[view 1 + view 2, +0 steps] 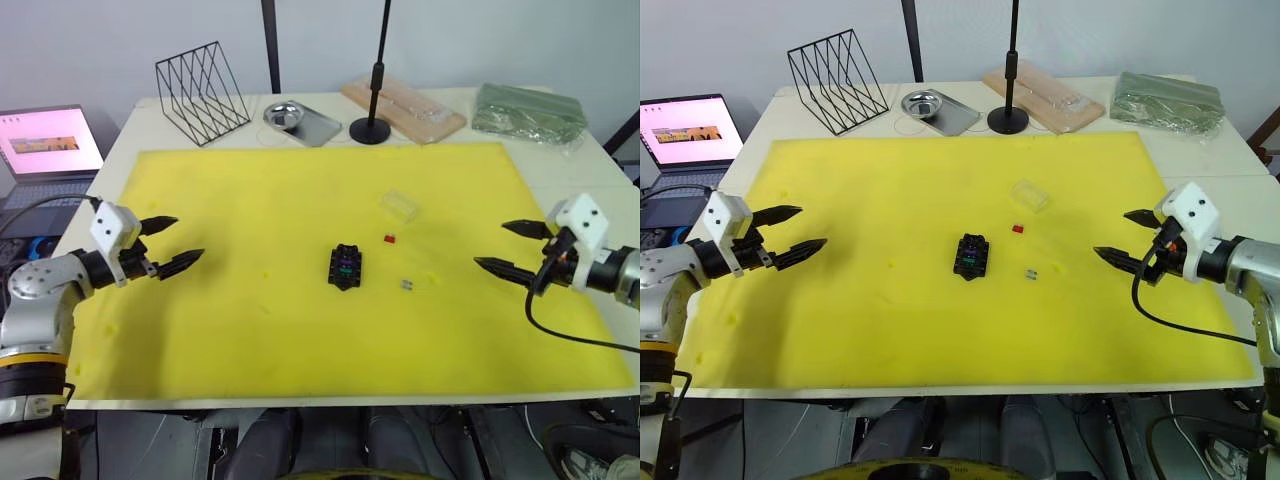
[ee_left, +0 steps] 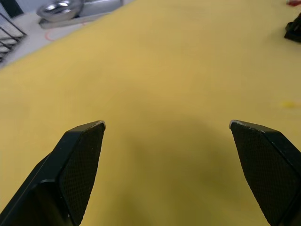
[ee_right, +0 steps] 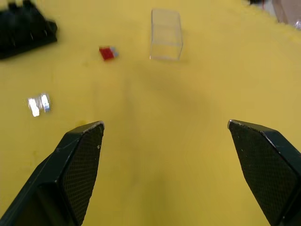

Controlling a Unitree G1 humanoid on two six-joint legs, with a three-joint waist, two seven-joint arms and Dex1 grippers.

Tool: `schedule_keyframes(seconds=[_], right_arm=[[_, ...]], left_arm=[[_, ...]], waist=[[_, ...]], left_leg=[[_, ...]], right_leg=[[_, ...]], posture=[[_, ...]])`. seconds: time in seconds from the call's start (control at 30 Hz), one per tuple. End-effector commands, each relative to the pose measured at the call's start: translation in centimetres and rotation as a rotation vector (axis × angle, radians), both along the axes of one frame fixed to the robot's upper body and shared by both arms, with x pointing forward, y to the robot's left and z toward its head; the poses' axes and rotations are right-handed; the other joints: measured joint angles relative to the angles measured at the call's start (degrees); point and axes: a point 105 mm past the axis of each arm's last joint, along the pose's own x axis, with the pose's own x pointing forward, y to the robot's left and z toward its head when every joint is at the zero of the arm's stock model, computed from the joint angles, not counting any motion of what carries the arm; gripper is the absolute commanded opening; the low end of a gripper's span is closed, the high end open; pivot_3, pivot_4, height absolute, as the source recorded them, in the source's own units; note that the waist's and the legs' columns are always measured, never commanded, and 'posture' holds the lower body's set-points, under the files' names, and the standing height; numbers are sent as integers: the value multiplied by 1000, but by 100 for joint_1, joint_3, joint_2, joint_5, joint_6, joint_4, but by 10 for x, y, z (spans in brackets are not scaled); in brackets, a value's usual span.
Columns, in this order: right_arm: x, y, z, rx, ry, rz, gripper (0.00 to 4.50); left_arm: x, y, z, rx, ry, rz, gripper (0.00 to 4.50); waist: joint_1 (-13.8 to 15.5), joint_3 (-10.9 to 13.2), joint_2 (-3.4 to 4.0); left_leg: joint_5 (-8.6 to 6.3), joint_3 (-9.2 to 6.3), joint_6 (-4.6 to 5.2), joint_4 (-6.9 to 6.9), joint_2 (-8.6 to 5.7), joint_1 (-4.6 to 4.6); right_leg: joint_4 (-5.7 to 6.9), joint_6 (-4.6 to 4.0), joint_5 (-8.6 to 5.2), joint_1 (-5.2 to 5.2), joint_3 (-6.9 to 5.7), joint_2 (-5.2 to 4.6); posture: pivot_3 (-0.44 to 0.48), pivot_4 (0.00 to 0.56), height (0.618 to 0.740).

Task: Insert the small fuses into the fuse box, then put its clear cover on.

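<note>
Insertion of the small fuses appears to be partly done. The fuse box (image 1: pixel 345 266) sits near the middle of the yellow mat (image 1: pixel 250 330), and green and purple colour shows in its top slots, so one or more fuses are probably seated already; exactly how many cannot be told. The red fuse (image 1: pixel 390 239) lies loose on the mat just beyond the box toward the far edge. The grey fuse (image 1: pixel 407 285) lies loose beside the box on the right-edge side. The clear cover (image 1: pixel 398 205) rests farther toward the far edge, apart from the box.

The left gripper (image 1: pixel 170 245) hovers near the left edge of the mat, fingers spread wide, holding nothing. The right gripper (image 1: pixel 515 248) hovers near the right edge, likewise wide open and empty. Both stand well apart from the box and the loose parts.

The right gripper is the nearer one to the loose fuses. The next move calls for an approach to the grey or red fuse, then a fine pinch on a very small part lying flat on soft foam.
</note>
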Motion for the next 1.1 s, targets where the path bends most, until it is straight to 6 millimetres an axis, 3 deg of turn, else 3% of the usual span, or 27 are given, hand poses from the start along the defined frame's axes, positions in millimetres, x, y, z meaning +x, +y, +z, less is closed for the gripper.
schedule_keyframes(seconds=[0.03,0.13,0.23,0.4,0.63,0.9,1.1], right_arm=[[0,5,10,85,52,12,4492],[2,18,16,222,152,55,4492],[-2,31,17,289,259,122,4492],[-10,46,15,384,421,187,4492],[-13,62,6,538,618,204,4492],[4,76,-18,680,787,147,4492],[-5,82,-35,683,908,153,4492]], left_arm=[[-13,-26,35,-121,63,-153,4500],[-51,-62,61,-343,316,-395,4500],[-80,-85,74,-451,524,-540,4500],[-93,-112,57,-74,116,-654,4500],[-92,-124,55,13,-236,-724,4500],[-77,-130,47,16,-285,-700,4500],[-89,-135,41,9,-246,-740,4500]], waist=[[-4,2,-3],[-37,3,-2],[-101,3,0],[-147,2,4],[-14,2,3],[15,2,2],[7,2,2]], left_leg=[[-1,-1,1,0,0,-1],[-2,-3,4,1,1,-6],[-6,-3,10,3,1,-3],[-7,18,11,-4,6,1],[-10,47,12,8,7,-6],[-10,46,14,8,7,-3],[-10,42,14,7,7,-4]], right_leg=[[0,0,0,0,0,0],[1,0,0,-4,0,1],[4,2,-1,-3,2,0],[-1,-2,-1,-5,8,2],[-14,-13,2,-5,14,-4],[-10,-9,6,-5,14,-1],[-7,-6,7,-9,14,-1]], posture=[[0,150,740],[0,150,740],[0,150,740],[0,150,740],[0,150,740],[0,150,740],[0,150,740]])
